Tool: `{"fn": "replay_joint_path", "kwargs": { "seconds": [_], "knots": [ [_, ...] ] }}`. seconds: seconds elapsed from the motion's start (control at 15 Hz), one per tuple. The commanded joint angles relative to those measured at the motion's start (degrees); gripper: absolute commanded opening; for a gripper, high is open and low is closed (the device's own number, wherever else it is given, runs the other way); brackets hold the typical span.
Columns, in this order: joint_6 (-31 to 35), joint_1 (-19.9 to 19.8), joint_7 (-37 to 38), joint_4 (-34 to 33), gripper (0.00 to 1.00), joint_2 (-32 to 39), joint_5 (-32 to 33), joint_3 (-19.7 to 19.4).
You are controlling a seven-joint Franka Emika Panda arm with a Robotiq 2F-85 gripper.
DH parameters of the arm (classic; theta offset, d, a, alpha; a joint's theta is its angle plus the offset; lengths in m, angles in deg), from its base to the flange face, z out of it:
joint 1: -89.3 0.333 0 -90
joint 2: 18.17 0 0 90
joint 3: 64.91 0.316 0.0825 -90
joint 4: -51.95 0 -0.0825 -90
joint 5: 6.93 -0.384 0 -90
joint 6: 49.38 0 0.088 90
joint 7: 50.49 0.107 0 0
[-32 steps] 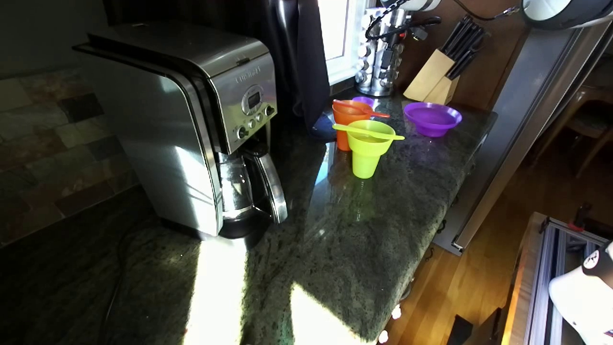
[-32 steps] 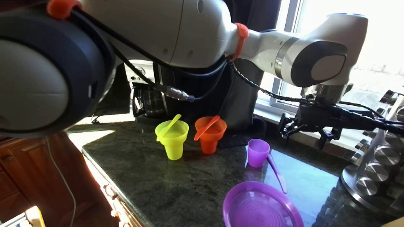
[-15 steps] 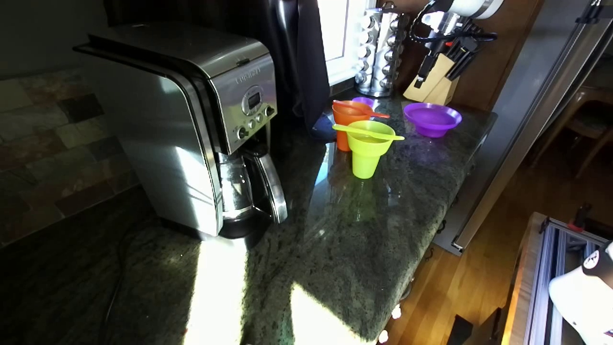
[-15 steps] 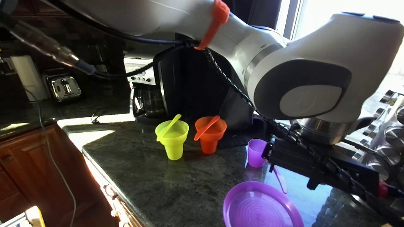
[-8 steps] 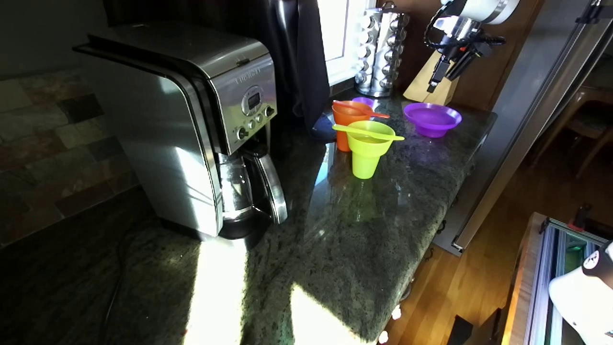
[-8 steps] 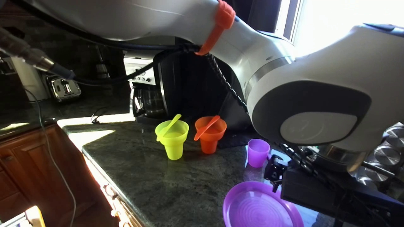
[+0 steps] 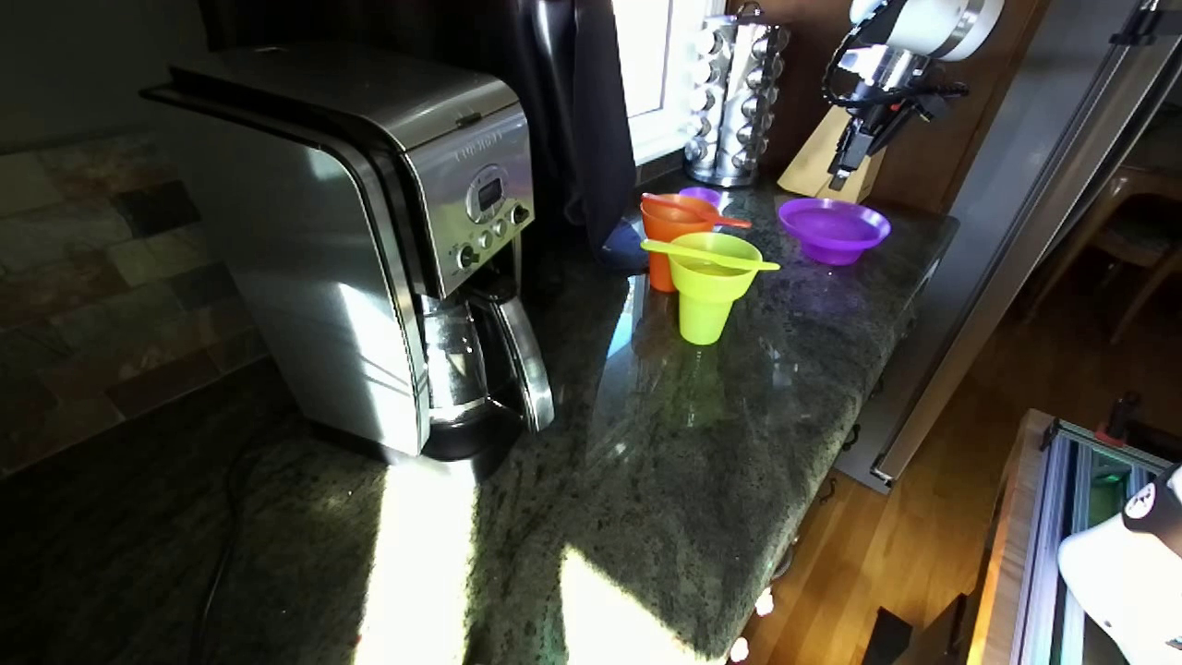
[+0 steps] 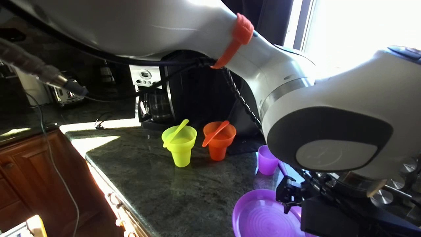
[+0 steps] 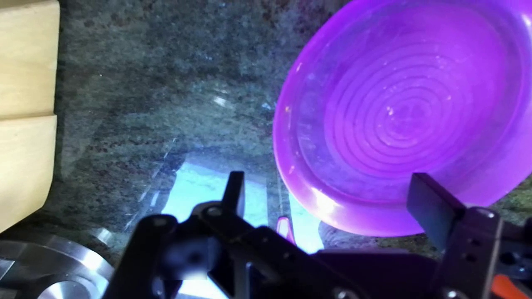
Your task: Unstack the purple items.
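A wide purple bowl (image 7: 834, 231) stands upright on the counter. It shows in an exterior view (image 8: 260, 215) and fills much of the wrist view (image 9: 399, 120). A purple cup (image 8: 267, 161) stands apart from it, mostly hidden behind the orange cup in an exterior view (image 7: 702, 195). A purple spoon (image 9: 285, 228) lies near the bowl, partly hidden by my gripper. My gripper (image 9: 327, 180) is open and empty over the bowl's near rim. One finger (image 9: 432, 203) overlaps the bowl; the other is outside its rim. In an exterior view the gripper (image 7: 838, 175) is above the bowl.
A yellow-green cup (image 7: 706, 305) and an orange cup (image 7: 661, 263), each with a spoon across it, stand nearby. A knife block (image 9: 29, 124), a metal spice rack (image 7: 729, 111) and a coffee maker (image 7: 369, 231) stand on the counter. The counter edge (image 7: 831, 462) faces a drop.
My arm has swung from beside the window and spice rack to above the purple bowl, and the gripper has come lower. The bowl and cups have not moved.
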Motion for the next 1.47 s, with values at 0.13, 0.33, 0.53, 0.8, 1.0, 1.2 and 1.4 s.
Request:
{"fn": "replay_joint_path", "kwargs": {
  "seconds": [0.13,0.33,0.53,0.8,1.0,1.2,1.4],
  "knots": [
    [0.8,0.0,-0.3,-2.1,1.00,3.0,-0.8,-0.1],
    [1.4,0.2,0.9,-3.3,1.00,4.6,-0.6,0.0],
    [1.5,0.4,1.7,-4.6,1.00,6.1,-0.5,0.4],
    [2.2,0.4,3.9,-6.4,1.00,8.1,-0.2,0.6],
    [2.5,0.4,5.5,-7.7,1.00,9.4,0.2,0.8],
    [1.8,0.4,6.1,-8.7,0.73,10.4,0.6,1.3],
    [1.4,0.3,6.5,-9.6,0.49,11.0,0.8,1.6]
  ]
}}
